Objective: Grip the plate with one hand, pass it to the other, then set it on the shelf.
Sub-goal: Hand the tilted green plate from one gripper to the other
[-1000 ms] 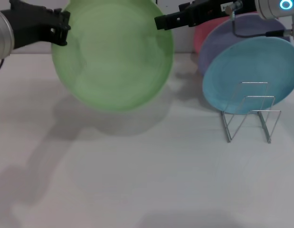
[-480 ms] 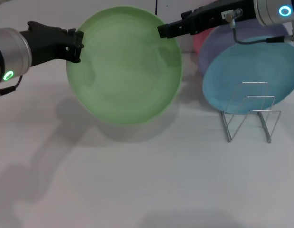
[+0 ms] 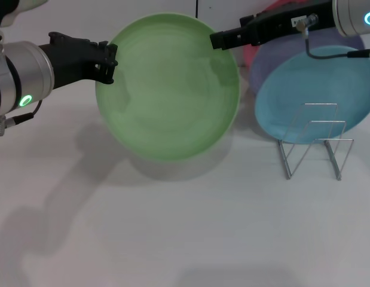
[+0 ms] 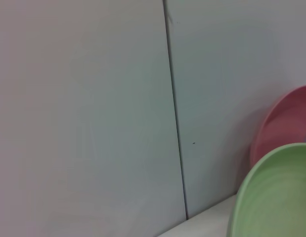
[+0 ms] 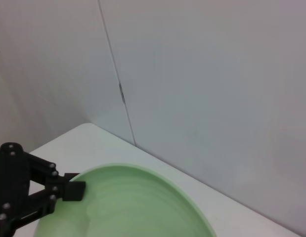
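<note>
We have the plate (image 3: 168, 86) held upright in mid-air, upper centre of the head view, well clear of the table (image 3: 173, 227), its shadow falling on the surface below. It stands on edge, probably because the shelf (image 3: 316, 140) at right centre takes plates standing in its wire loops, so it needs no re-orienting later.

The left gripper (image 3: 107, 60) comes in from the upper left, arm roughly level, fingers clamped on the plate's left rim; the right wrist view shows those black fingers (image 5: 68, 190) pinching the edge. That grip carries the weight for now.

The right gripper (image 3: 217, 40) reaches in from the upper right, arm level and tipped slightly down toward its tip, which sits at the plate's upper right rim. Its jaws are open, but we cannot tell whether it truly touches the rim.

We read this as the handover step: both grippers on opposite edges, transfer not confirmed.

The shelf's rear slots hold a blue plate (image 3: 316, 89), with a lavender plate (image 3: 274, 60) and a pink plate (image 3: 256, 48) behind it. The front loops look free, so that is the likely target.
</note>
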`<move>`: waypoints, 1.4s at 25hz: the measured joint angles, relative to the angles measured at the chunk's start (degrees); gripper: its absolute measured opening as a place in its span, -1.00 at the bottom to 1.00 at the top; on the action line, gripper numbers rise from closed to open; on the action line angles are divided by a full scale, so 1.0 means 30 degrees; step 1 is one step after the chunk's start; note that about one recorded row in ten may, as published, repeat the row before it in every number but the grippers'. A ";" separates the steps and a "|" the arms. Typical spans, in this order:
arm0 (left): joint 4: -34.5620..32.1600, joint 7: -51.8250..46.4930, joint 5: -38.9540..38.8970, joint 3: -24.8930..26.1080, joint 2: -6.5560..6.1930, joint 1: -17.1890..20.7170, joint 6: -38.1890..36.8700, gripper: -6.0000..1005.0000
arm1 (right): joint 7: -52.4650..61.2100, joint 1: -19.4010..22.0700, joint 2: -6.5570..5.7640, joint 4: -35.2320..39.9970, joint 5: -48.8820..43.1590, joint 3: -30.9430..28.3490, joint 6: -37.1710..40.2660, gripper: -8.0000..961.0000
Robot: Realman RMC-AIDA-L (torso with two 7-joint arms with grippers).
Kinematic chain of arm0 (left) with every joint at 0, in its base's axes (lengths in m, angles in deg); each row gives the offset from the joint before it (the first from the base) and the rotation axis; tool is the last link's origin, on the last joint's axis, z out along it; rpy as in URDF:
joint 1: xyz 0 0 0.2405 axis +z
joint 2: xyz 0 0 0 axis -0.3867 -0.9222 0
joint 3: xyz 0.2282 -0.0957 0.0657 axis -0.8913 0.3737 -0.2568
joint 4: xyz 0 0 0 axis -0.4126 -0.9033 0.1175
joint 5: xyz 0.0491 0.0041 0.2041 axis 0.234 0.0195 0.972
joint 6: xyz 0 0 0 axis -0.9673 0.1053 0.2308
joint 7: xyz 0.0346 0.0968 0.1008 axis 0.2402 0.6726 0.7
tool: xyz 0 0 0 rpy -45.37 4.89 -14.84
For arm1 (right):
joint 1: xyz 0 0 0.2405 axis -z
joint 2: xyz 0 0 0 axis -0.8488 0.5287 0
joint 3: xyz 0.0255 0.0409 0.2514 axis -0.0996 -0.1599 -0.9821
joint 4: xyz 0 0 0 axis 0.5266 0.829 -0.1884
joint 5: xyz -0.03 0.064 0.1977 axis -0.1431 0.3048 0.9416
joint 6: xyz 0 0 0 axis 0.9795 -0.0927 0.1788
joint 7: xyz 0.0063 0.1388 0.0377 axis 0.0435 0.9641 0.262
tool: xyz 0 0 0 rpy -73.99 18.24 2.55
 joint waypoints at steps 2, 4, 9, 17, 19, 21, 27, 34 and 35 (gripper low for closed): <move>-0.0076 -0.0016 0.0000 -0.0238 -0.0009 0.0153 -0.0428 -0.91 | -0.0008 0.0015 0.0002 0.0053 0.0013 -0.0017 0.0118 0.72; -0.0194 -0.0036 0.0001 -0.0439 -0.0020 0.0316 -0.0744 -0.91 | -0.0019 0.0043 0.0002 0.0110 0.0026 -0.0030 0.0210 0.72; -0.0484 -0.0052 0.0005 -0.0573 -0.0027 0.0432 -0.1025 -0.91 | -0.0027 0.0079 0.0003 0.0308 0.0038 -0.0035 0.0344 0.72; -0.0320 -0.0064 0.0005 -0.0574 -0.0043 0.0356 -0.1115 -0.91 | -0.0052 0.0112 0.0003 0.0122 0.0030 -0.0003 0.0338 0.72; -0.0333 -0.0048 0.0005 -0.0574 -0.0033 0.0325 -0.1133 -0.91 | -0.0054 0.0120 0.0010 0.0034 0.0030 0.0040 0.0285 0.72; -0.0424 -0.0025 0.0005 -0.0602 -0.0016 0.0316 -0.1227 -0.91 | -0.0070 0.0133 0.0024 -0.0138 0.0029 0.0063 0.0226 0.72; -0.0511 -0.0015 0.0004 -0.0741 -0.0040 0.0389 -0.1485 -0.91 | -0.0140 0.0059 0.0033 -0.0736 0.0030 0.0121 -0.0014 0.72; -0.0549 -0.0016 -0.0043 -0.0774 -0.0039 0.0459 -0.1554 -0.91 | -0.0184 0.0005 0.0033 -0.0919 0.0023 0.0193 -0.0321 0.72; -0.0549 -0.0013 -0.0049 -0.0780 -0.0040 0.0460 -0.1554 -0.91 | -0.0185 -0.0001 0.0033 -0.0930 0.0024 0.0199 -0.0329 0.72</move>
